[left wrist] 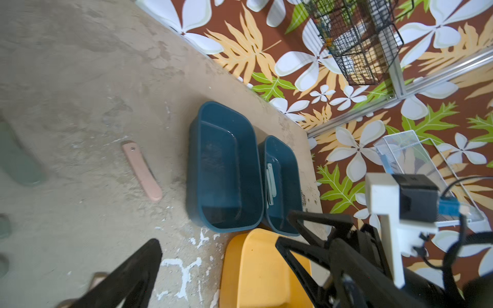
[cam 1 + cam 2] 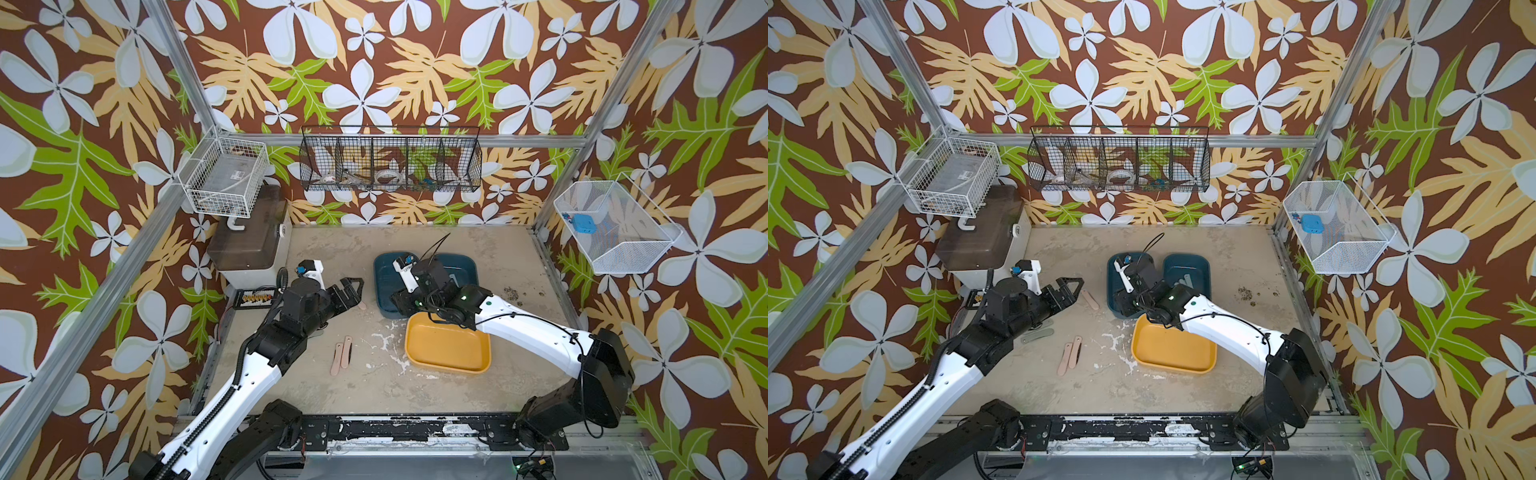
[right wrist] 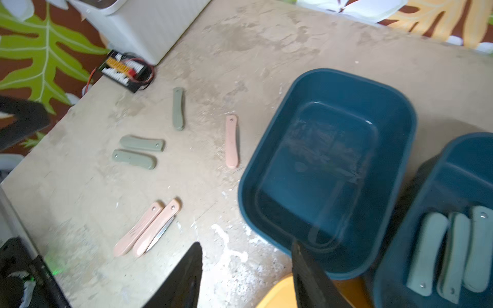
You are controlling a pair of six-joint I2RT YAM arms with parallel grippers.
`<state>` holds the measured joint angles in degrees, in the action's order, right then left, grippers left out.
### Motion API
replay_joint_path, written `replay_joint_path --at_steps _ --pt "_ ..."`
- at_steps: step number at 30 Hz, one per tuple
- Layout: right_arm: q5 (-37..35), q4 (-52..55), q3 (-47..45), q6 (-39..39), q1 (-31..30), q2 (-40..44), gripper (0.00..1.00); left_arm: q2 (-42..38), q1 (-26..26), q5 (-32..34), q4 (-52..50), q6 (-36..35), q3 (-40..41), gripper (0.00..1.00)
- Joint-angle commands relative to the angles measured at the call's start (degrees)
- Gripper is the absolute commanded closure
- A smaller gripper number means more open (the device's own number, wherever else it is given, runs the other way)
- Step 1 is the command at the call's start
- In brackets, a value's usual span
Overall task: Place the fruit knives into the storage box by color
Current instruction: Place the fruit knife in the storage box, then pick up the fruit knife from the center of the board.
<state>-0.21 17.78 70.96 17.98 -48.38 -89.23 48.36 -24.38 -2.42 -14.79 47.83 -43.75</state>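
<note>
With my left claw and right claw both spread and empty, I judge the pink knife, flat on the table just beside the big blue box, as light, stiff and slippery, best pinched across its narrow middle.

The left arm and right arm are showing glossy white shells on their long links, broken by bulky matte black joint housings. Each wrist is carrying a white camera bracket with a blue plug. A black ribbed cable chain is running along the left arm's shell, while a thin black cable is trailing along the right arm, where a green light is glowing. The left gripper and right gripper are ending in black triangular fingers.
</note>
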Motion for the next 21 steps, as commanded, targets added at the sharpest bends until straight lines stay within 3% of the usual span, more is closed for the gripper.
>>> replay_joint_path --at_steps 1,10,16,21 --pt "-0.6 1.0 1.4 -0.2 -3.0 -1.8 0.44 -3.1 1.6 2.4 -4.3 0.5 1.5 0.00" --pt "0.2 2.8 11.3 -4.1 -6.2 -13.6 0.43 -7.2 11.0 4.7 -8.3 -3.6 0.2 0.00" --pt "0.4 4.0 19.3 -6.0 -6.3 -22.9 0.47 -3.2 21.4 -4.3 -1.7 -2.3 1.7 0.00" --pt "-1.6 7.5 28.6 -7.7 -6.4 -32.2 0.47 -0.4 24.9 -8.1 4.4 0.3 3.5 0.00"
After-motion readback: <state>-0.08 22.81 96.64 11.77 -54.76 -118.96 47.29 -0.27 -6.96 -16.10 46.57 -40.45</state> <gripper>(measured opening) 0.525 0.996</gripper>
